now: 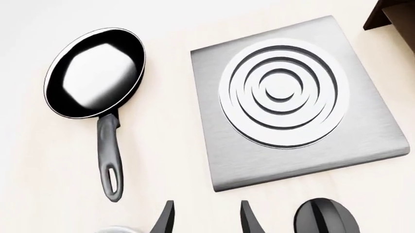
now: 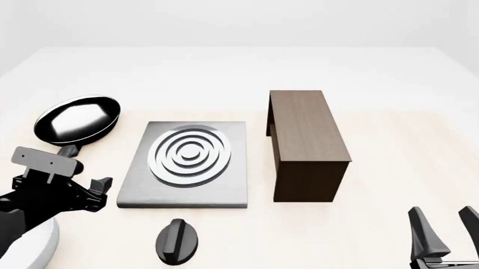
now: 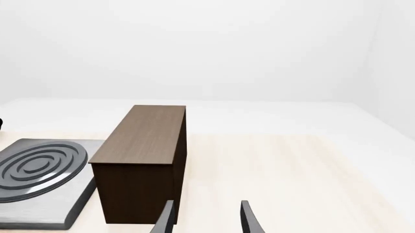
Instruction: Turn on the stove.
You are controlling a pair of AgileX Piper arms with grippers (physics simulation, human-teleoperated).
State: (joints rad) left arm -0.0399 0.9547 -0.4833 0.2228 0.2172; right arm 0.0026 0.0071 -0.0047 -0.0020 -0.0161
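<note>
The stove is a flat grey metal plate with silver concentric rings [image 2: 187,165], also seen in the left wrist view [image 1: 292,97] and the right wrist view [image 3: 39,179]. Its small round black knob with a raised ridge [image 2: 177,241] lies on the table just in front of the plate, also in the left wrist view [image 1: 326,217]. My left gripper [image 2: 101,193] is open and empty, left of the plate and apart from the knob; its fingers show in its wrist view [image 1: 206,221]. My right gripper [image 2: 445,223] is open and empty at the front right, as its wrist view [image 3: 204,218] shows.
A black frying pan [image 2: 78,119] lies left of the stove, handle toward me, also in the left wrist view [image 1: 94,73]. A tall dark brown wooden block [image 2: 307,143] stands right of the stove. A white round object [image 2: 37,249] sits at the front left edge.
</note>
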